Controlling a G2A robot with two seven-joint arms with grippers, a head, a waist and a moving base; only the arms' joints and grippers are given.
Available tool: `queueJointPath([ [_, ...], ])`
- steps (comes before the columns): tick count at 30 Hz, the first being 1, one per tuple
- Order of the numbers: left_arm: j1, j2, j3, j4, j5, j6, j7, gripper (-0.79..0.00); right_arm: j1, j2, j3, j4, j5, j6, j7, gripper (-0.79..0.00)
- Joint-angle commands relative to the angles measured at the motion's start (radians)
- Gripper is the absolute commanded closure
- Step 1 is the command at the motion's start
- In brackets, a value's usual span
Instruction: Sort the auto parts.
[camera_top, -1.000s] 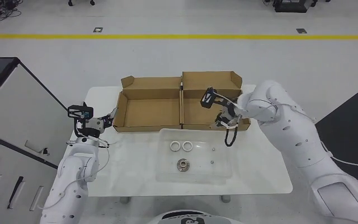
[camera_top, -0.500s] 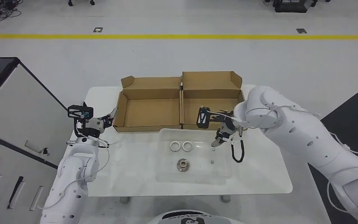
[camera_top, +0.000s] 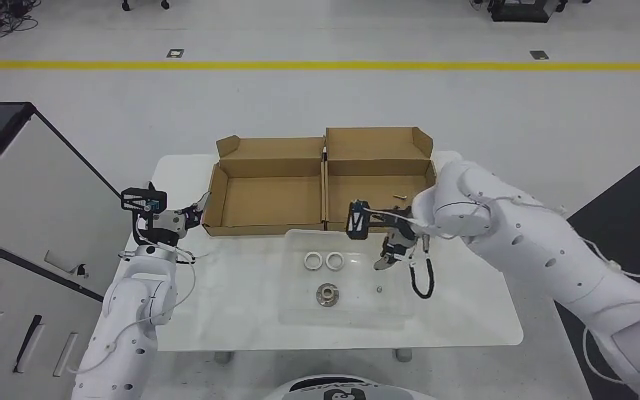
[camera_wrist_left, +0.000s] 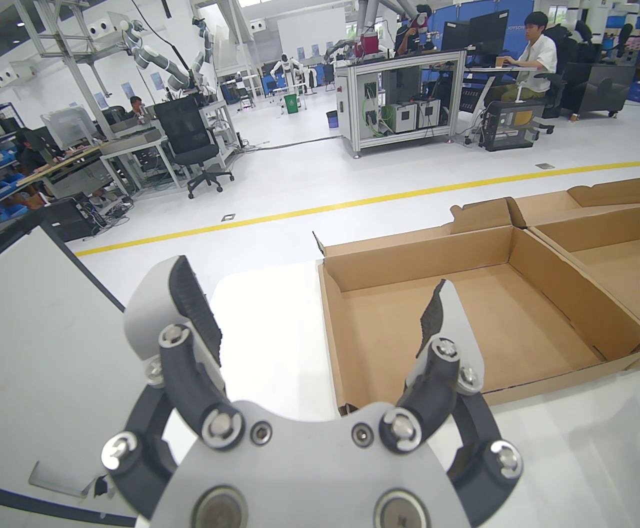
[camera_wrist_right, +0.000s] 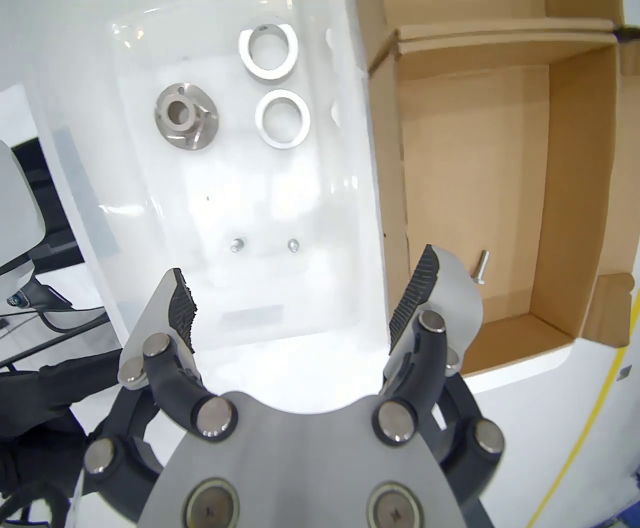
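The right end effector (camera_wrist_right: 300, 285) is held spread above the tray (camera_wrist_right: 240, 175); the left end effector (camera_wrist_left: 312, 290) is spread too.

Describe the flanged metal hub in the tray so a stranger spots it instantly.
Find the clear tray in front of the cardboard boxes. Beside two flat rings lies the hub: the only thick disc, with a raised collar around its bore.
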Motion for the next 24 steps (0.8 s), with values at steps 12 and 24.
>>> queueJointPath([
  [12,0.0,0.0,0.0,0.0,0.0,0.0,0.0,-0.785,0.136,-0.018,-0.246,-0.06,0.013,0.099,0.099,-0.785],
  [24,0.0,0.0,0.0,0.0,0.0,0.0,0.0,-0.785,0.2,-0.06,-0.37,0.078,0.067,0.047,0.047,-0.785],
])
